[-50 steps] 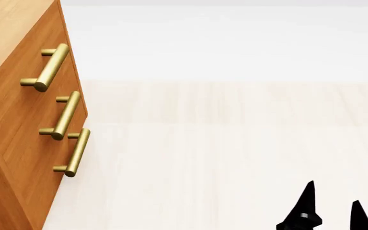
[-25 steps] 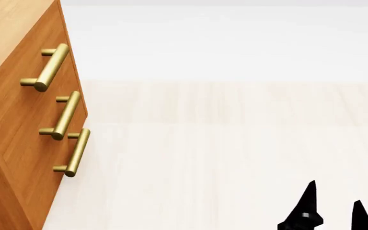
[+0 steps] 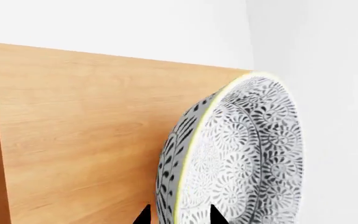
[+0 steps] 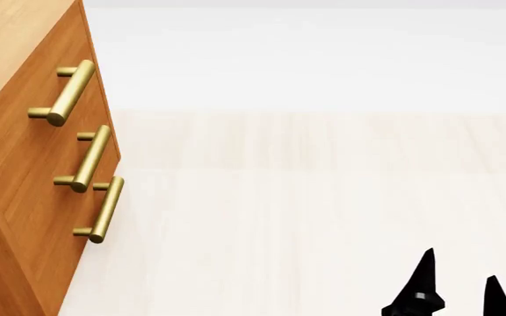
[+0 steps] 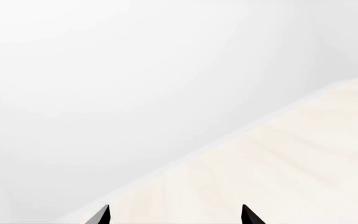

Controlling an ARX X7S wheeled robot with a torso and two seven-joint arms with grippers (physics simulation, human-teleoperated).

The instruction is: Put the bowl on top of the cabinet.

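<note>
Only the left wrist view shows the bowl [image 3: 241,158]: the left gripper [image 3: 177,215] pinches its rim, with the cabinet [image 3: 79,135] top behind it. The head view has the cabinet at the left edge, with three brass handles [image 4: 87,158], and the right gripper [image 4: 457,284] at lower right, spread apart over pale floor [image 4: 323,197].

grey-floral white bowl [image 3: 241,158], orange-brown cabinet [image 3: 86,130], brass handles [image 4: 66,92]

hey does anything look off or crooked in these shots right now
Only the bowl stands out: the left gripper pinches its rim, so it is held on edge over the cabinet top rather than sitting level. The right gripper is open and empty. Nothing looks spilled or damaged.
</note>
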